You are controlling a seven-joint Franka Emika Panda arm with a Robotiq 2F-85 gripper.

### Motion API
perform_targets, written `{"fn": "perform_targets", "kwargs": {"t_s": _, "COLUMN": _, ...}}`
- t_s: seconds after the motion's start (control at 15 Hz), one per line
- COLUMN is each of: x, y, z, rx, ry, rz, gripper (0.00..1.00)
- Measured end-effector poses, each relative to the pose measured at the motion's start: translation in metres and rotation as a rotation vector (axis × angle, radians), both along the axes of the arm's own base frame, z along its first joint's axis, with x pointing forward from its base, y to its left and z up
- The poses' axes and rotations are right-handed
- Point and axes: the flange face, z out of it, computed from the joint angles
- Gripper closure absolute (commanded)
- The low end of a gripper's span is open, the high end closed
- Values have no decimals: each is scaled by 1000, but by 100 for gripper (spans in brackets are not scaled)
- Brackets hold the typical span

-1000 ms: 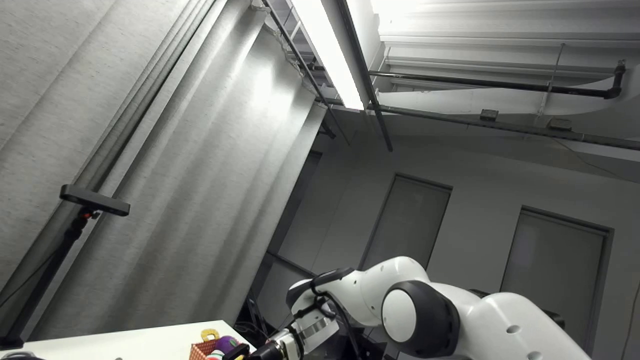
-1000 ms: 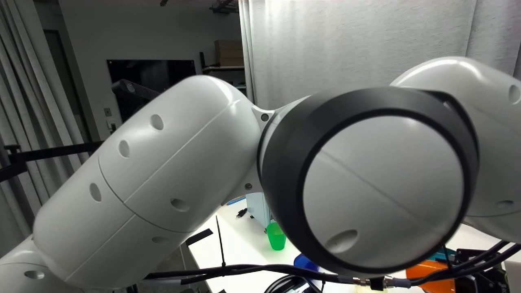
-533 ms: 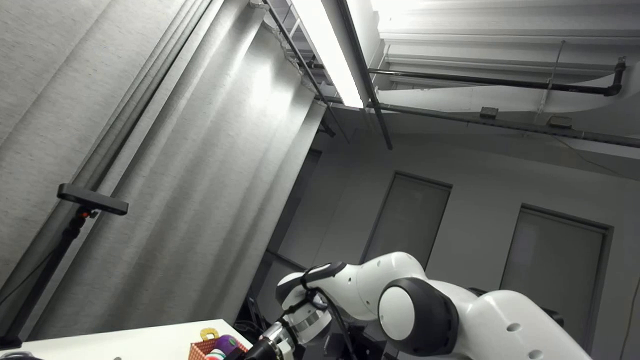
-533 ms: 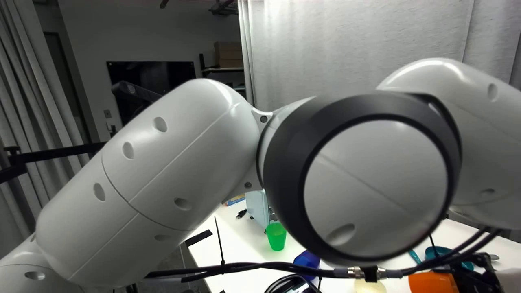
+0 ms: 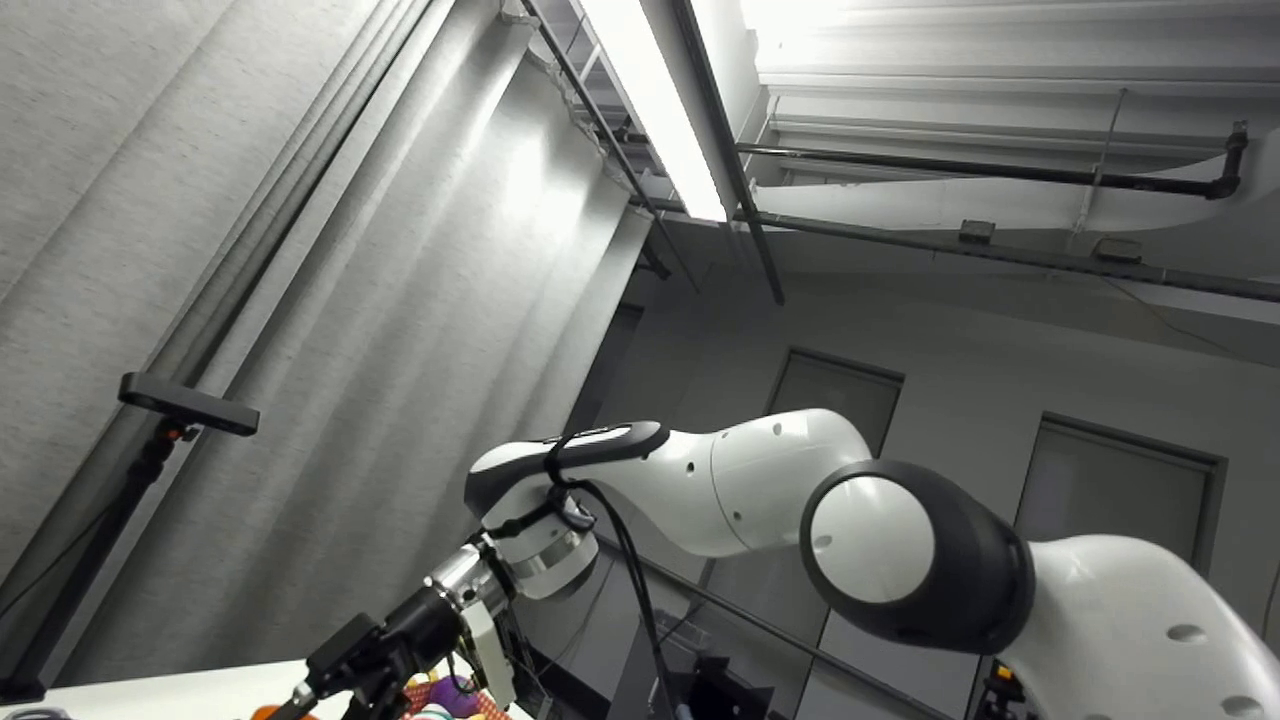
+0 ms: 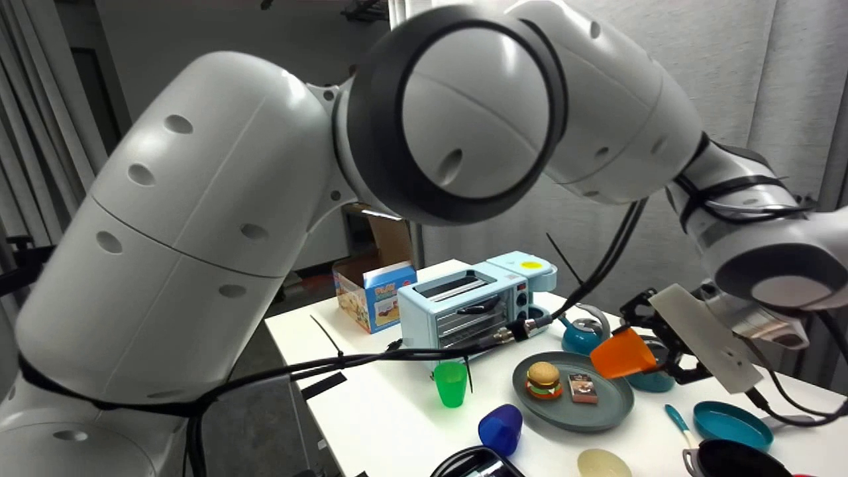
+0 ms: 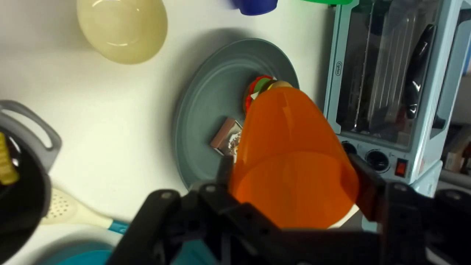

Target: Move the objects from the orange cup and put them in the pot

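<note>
My gripper (image 7: 292, 165) is shut on the orange cup (image 7: 287, 129), one finger on each side. The cup is tilted, its narrow end away from the wrist camera; I see no objects inside it. In an exterior view the cup (image 6: 621, 354) hangs above the table by the grey plate's far edge, with the gripper (image 6: 652, 348) around its right end. The black pot (image 7: 22, 206) is cut off at the left of the wrist view, with a ribbed yellow piece (image 7: 7, 162) in it. The pot (image 6: 735, 458) also shows at the bottom right in an exterior view.
A grey plate (image 7: 198, 110) bears a toy burger (image 6: 544, 380) and a small box (image 6: 583, 388). A light blue toaster (image 6: 464, 311) stands behind. A cream bowl (image 7: 123, 29), blue cup (image 6: 501, 429), green cup (image 6: 451, 384), teal pan (image 6: 732, 424) and slotted spoon (image 7: 73, 209) lie around.
The arm has lifted and reached farther out. The orange cup, low beside the gripper near the pot's side before, has moved up and left in an exterior view, the arm uncovering plate and toaster.
</note>
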Motion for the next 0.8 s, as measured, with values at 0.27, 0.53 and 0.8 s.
{"fn": "perform_targets", "kwargs": {"t_s": 0.27, "x": -3, "y": 34, "z": 21, "rx": -149, "ry": -53, "rz": 76, "gripper": 49}}
{"fn": "perform_targets", "kwargs": {"t_s": 0.53, "x": -9, "y": 35, "z": 22, "rx": -313, "ry": -106, "rz": 115, "gripper": 49}}
{"fn": "perform_targets", "kwargs": {"t_s": 0.8, "x": -11, "y": 34, "z": 14, "rx": -457, "ry": -176, "rz": 137, "gripper": 49}}
